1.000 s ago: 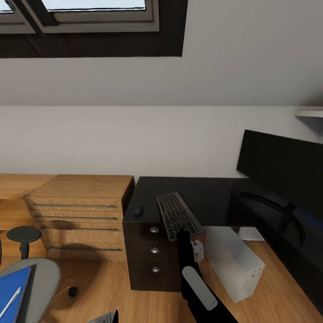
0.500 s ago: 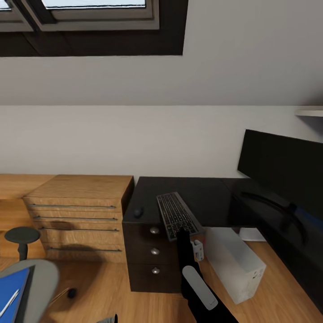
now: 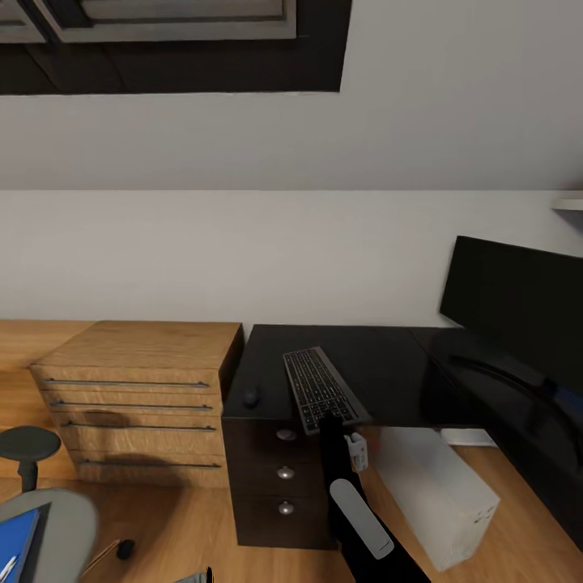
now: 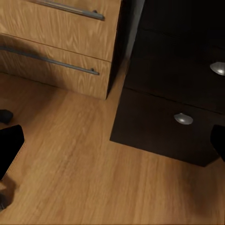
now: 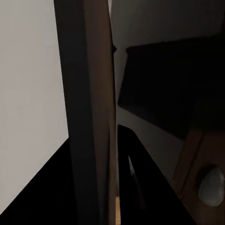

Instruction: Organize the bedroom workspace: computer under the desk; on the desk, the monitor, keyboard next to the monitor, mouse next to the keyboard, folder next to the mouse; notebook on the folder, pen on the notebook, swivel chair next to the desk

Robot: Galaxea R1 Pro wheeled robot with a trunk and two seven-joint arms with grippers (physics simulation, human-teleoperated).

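Right arm is reaching to the near end of the keyboard (image 3: 320,390), which the gripper holds slanted above the black table (image 3: 380,368), its near end overhanging the front edge above the drawer unit (image 3: 279,474). The right gripper (image 3: 334,421) sits at that overhanging end — in the right wrist view a thin slab stands edge-on close to the fingers (image 5: 129,183), probably the keyboard's edge. It's clamped on it. Left fingers (image 4: 9,147) are spread apart, nothing between them, hanging low over the wood floor (image 4: 89,164) beside the drawer unit.

Change over the last second: the head view moved forward a little, closer to the desk; skylight frame cropped more, swivel chair (image 3: 48,526) and the blue folder (image 3: 16,542) slid toward the lower left corner. Keyboard and arm hold the same relative pose, while the mouse and table shifted against them — so the keyboard is moving along with me.

State of the task:
- monitor (image 3: 518,312) on the table, right side — ok
- computer (image 3: 441,494) on the floor under the table — ok
- mouse on the table just left of the keyboard — plausibly ok
- keyboard well apart from the monitor and held in the gripper, needs carrying toward it and setting down
- folder on the chair seat, not yet moved.
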